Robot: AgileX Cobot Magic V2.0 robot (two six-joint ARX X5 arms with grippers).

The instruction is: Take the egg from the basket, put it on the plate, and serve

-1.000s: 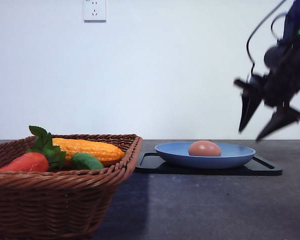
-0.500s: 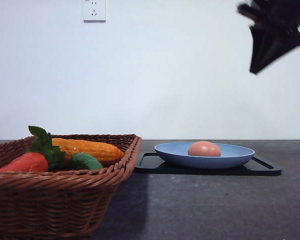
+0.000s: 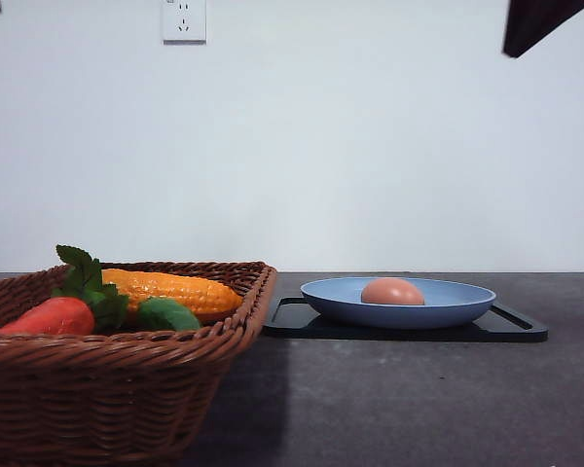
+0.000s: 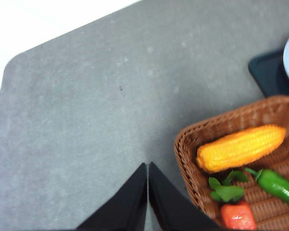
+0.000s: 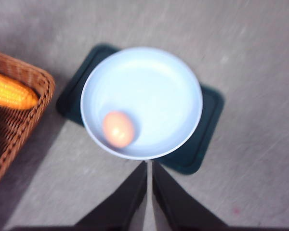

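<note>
Brown egg (image 5: 118, 129) was seen lying in blue plate (image 5: 164, 82), on black tray (image 5: 204, 144), below and to the left of right gripper (image 5: 149, 166), fingers pressed together, empty. Left gripper (image 4: 148, 168) likewise closed, raised beside wicker basket (image 4: 188, 163) holding corn (image 4: 241, 147).

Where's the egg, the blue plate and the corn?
egg (image 3: 392, 291), front view, middle of its shell.
blue plate (image 3: 462, 304), front view, bare right rim.
corn (image 4: 241, 147), left wrist view, middle of the cob.

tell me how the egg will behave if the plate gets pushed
The egg looks smooth and rounded, lying loose and off-centre in the plate, so it would probably roll. The raised rim should likely contain it. Its weight can't be judged.
</note>
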